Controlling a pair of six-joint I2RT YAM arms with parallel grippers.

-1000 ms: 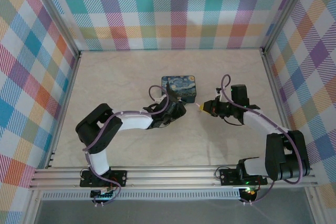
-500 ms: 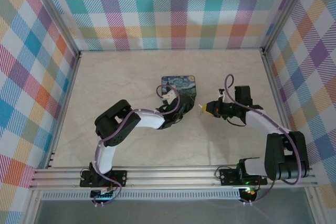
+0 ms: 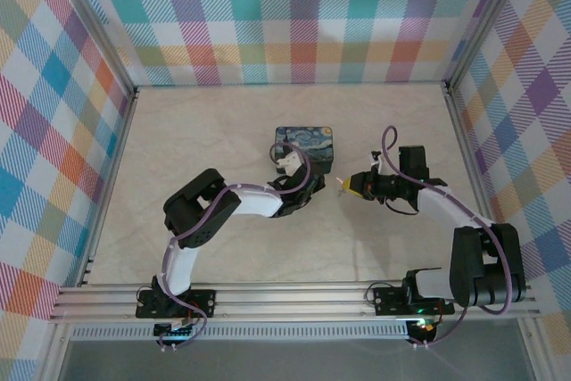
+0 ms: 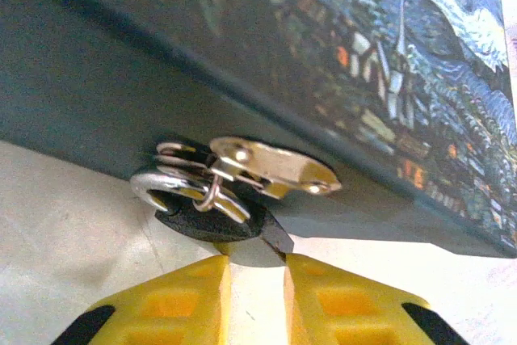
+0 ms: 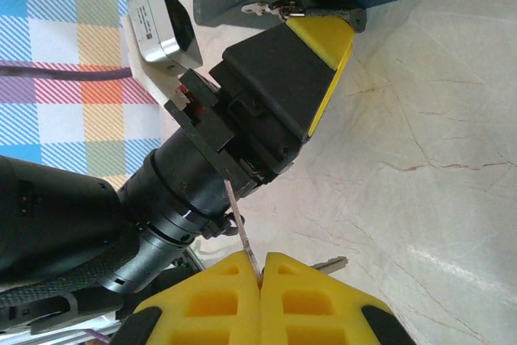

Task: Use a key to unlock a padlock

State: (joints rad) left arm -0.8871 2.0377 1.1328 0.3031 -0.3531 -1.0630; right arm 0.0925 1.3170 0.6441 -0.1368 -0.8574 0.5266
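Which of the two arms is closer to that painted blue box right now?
Left. The left gripper is right beside the box, jaws at the padlock hanging from its latch. The right gripper hangs off to the box's right, apart from it.

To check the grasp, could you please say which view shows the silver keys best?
Right wrist: the silver keys are in plain view at the right gripper's fingertips. Left wrist shows the padlock, not the keys; top external has them tiny at the right gripper's tip.
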